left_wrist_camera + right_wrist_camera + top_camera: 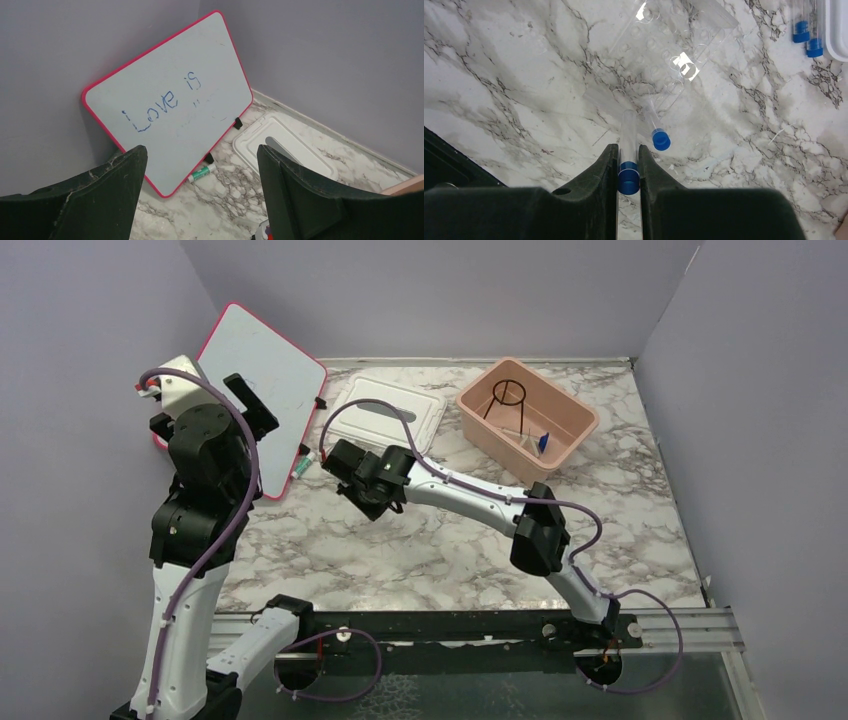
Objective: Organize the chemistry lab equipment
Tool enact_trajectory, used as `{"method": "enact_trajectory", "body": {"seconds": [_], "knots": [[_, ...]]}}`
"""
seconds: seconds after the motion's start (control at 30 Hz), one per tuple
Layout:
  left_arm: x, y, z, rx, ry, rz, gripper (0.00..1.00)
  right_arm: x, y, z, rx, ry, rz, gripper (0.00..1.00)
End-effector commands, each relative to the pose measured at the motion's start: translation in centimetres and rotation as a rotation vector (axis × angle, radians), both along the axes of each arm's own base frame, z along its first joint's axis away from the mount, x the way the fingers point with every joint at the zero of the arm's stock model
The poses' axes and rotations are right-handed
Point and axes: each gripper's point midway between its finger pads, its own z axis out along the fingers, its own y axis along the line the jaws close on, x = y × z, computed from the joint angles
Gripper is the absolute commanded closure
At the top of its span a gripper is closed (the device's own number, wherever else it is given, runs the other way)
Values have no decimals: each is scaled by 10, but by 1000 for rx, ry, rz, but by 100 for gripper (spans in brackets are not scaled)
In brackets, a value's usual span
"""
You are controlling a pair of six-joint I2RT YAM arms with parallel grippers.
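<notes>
Blue-capped clear tube [628, 131] is gripped at its capped end between the right fingers [606, 167], over the surface [514, 75] a little left of its middle. A second tube [653, 122] is seen lying just beside. Left fingers [125, 175] are held wide apart, empty.

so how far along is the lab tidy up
Done: the ring stand sits in the pink bin. In hand: the right gripper is shut on a blue-capped tube. To do: another tube beside it, two more tubes and the clear rack lie on the table; the left gripper is open, empty.
</notes>
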Motion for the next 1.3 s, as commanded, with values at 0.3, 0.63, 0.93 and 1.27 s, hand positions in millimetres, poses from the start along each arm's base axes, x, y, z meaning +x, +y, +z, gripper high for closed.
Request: {"method": "enact_trajectory", "body": {"seconds": [0.3,0.63,0.93,1.27], "knots": [[6,-6,-14,-7,36,-30,16,-2,-3,-18,-96,2,53,88],[7,-8,-17,-5,44,-39,16,-2,-2,-26,-106,11,51,80],[8,-10,-18,-5,48,-53,16,2,9,-15,-55,-6,28,65],[9,-14,-20,-8,53,-75,16,8,12,18,43,-60,-18,65]]}}
